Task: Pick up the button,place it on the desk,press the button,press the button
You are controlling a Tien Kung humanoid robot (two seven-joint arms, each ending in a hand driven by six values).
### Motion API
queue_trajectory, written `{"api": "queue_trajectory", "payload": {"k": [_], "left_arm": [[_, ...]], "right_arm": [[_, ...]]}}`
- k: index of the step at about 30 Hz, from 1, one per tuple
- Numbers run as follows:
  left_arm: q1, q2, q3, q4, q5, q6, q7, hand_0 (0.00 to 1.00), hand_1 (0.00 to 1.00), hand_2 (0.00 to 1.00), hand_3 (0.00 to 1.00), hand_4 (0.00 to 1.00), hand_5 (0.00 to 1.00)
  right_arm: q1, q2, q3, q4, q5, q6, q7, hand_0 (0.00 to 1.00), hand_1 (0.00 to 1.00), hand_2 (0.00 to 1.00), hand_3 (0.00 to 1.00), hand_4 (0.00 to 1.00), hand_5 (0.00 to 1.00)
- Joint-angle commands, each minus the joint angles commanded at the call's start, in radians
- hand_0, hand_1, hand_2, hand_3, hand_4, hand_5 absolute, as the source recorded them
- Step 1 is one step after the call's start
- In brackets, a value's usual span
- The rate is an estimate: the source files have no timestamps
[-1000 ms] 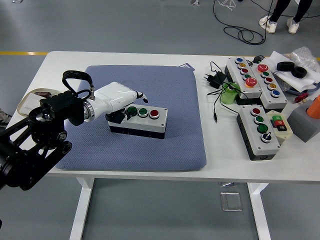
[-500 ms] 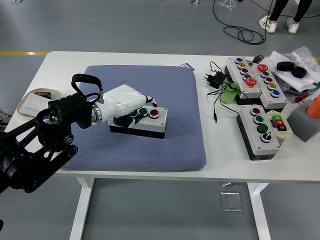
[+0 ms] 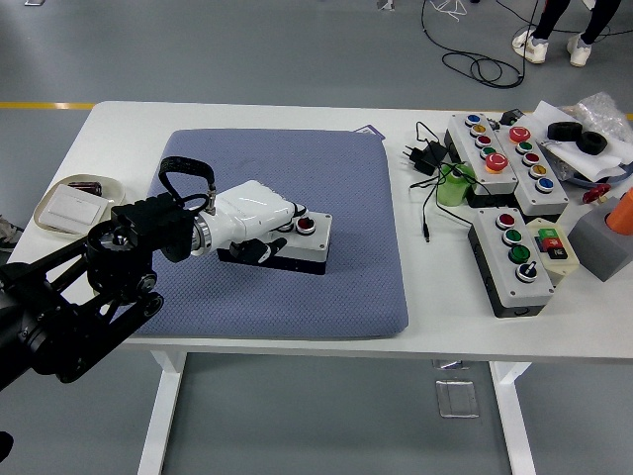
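Observation:
A grey button box with a black base (image 3: 301,249) lies on the blue-grey pad (image 3: 326,178) in the middle of the table. Its red button (image 3: 307,226) shows at the right end; the green buttons are hidden under my left hand (image 3: 259,220). That white hand lies on top of the box, fingers curled down over its left and middle part, the thumb against the near side. My right arm is out of view.
Right of the pad stand a long button panel (image 3: 504,158) and a smaller button box (image 3: 512,259), with a black charger and cable (image 3: 423,158). A white tray (image 3: 74,203) sits at the left edge. A person's legs show at the top right.
My left hand has slid to the right along the box top, from its left end to over the green buttons. The box has stayed in place on the pad.

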State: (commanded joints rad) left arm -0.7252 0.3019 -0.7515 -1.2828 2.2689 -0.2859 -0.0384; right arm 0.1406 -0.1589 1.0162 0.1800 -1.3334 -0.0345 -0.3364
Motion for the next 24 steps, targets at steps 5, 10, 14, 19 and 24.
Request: {"api": "queue_trajectory", "payload": {"k": [5, 10, 14, 19, 24], "left_arm": [[-0.003, 0.0, 0.012, 0.003, 0.0, -0.014, -0.002, 0.092, 0.002, 0.002, 0.792, 0.476, 0.002], [-0.008, -0.006, 0.012, 0.02, 0.0, -0.023, 0.0, 0.092, 0.002, 0.002, 0.792, 0.475, 0.002], [-0.011, -0.009, 0.009, 0.034, 0.0, -0.036, 0.002, 0.091, 0.002, 0.002, 0.791, 0.472, 0.002], [-0.006, -0.007, -0.005, 0.031, 0.0, -0.02, 0.006, 0.092, 0.002, 0.002, 0.793, 0.473, 0.002], [0.007, 0.0, -0.058, -0.009, 0.0, 0.041, 0.017, 0.103, 0.002, 0.002, 0.849, 0.66, 0.002]], "right_arm": [[0.0, -0.001, -0.001, 0.0, 0.003, -0.001, 0.001, 0.662, 0.638, 0.661, 0.577, 0.358, 0.229], [0.001, -0.001, 0.0, 0.0, 0.002, -0.001, 0.0, 0.662, 0.638, 0.661, 0.577, 0.358, 0.229], [0.002, -0.001, 0.0, 0.0, 0.002, -0.001, 0.0, 0.662, 0.639, 0.661, 0.577, 0.359, 0.229], [0.002, -0.002, 0.0, 0.0, 0.003, -0.001, 0.0, 0.662, 0.639, 0.661, 0.577, 0.358, 0.229], [0.001, -0.001, 0.003, 0.0, 0.001, -0.002, 0.0, 0.663, 0.639, 0.661, 0.577, 0.358, 0.229]]}}
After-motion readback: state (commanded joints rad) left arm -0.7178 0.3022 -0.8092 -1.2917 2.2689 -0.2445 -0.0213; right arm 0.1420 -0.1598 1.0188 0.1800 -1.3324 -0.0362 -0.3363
